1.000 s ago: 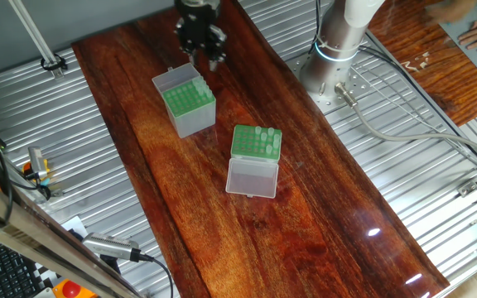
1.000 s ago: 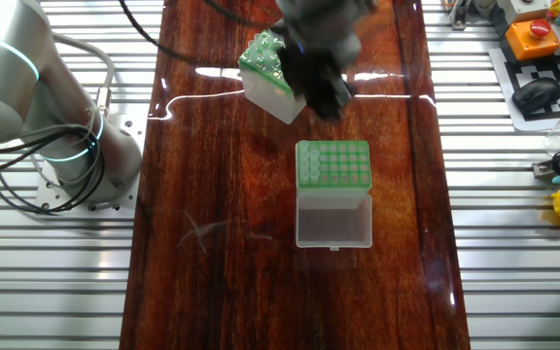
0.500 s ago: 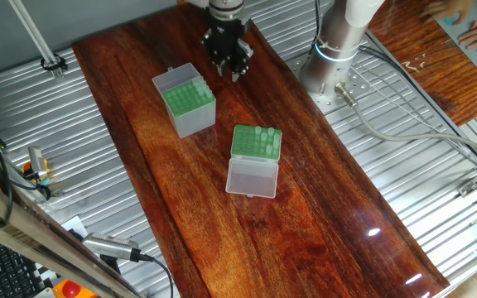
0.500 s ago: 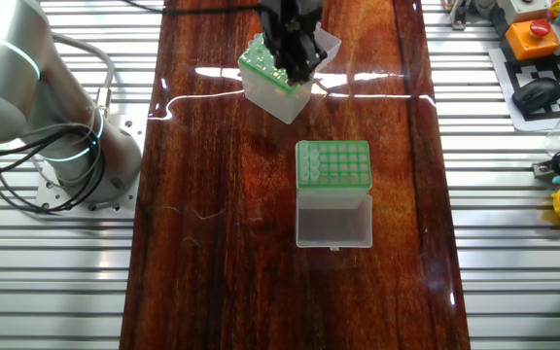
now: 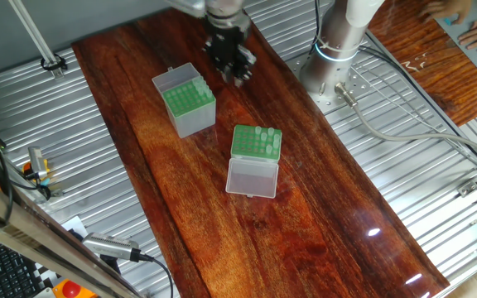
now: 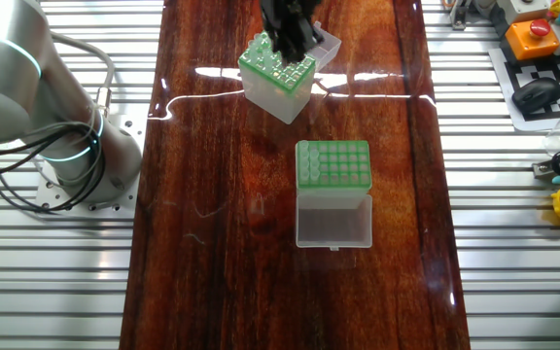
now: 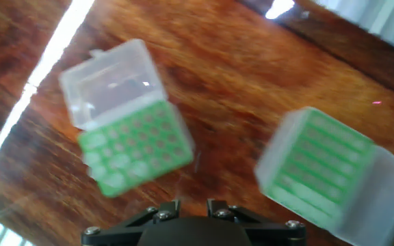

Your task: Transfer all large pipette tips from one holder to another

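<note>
Both boxy holders (image 5: 255, 145) (image 5: 189, 103) wear green perforated tops on glossy wood (image 5: 305, 223).

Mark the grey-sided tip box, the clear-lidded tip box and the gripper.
grey-sided box (image 5: 187, 101), one fixed view, on its green rack top.
clear-lidded box (image 6: 332, 164), the other fixed view, on its green rack top.
gripper (image 5: 237, 73), one fixed view, between the dark fingertips.

Both boxes (image 5: 255, 142) (image 5: 188, 98) have green racks; the table (image 5: 321, 215) is apparently reddish-brown wood.
</note>
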Available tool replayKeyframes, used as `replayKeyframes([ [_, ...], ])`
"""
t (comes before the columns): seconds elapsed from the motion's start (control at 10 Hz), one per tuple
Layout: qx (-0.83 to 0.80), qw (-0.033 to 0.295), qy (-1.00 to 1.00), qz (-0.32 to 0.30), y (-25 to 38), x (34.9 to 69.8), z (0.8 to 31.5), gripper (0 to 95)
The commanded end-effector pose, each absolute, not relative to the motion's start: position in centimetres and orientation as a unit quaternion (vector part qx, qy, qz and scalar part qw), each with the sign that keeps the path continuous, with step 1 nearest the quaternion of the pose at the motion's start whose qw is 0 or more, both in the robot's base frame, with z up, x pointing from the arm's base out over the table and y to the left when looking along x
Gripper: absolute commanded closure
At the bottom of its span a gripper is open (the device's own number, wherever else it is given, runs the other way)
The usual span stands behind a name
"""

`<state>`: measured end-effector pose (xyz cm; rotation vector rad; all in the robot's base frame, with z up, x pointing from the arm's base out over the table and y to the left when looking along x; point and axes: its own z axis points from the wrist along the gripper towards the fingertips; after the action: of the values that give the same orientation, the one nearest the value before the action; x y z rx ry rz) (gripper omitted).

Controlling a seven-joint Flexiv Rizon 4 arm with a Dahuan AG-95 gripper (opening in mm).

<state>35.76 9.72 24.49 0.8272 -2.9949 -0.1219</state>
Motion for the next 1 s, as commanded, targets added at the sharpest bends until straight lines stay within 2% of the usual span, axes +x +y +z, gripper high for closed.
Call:
replayKeyframes([
  [0.1,0.217,0.024,-0.975,-0.032,11.5,35.7,23.7,76.0],
  [0.5,0.259,0.026,-0.964,-0.049,11.8,35.7,23.7,76.0],
  [0.8,0.223,0.033,-0.973,-0.039,18.6,36.1,20.4,76.0],
  [1.0,0.209,0.036,-0.977,-0.030,19.6,36.3,19.9,76.0],
])
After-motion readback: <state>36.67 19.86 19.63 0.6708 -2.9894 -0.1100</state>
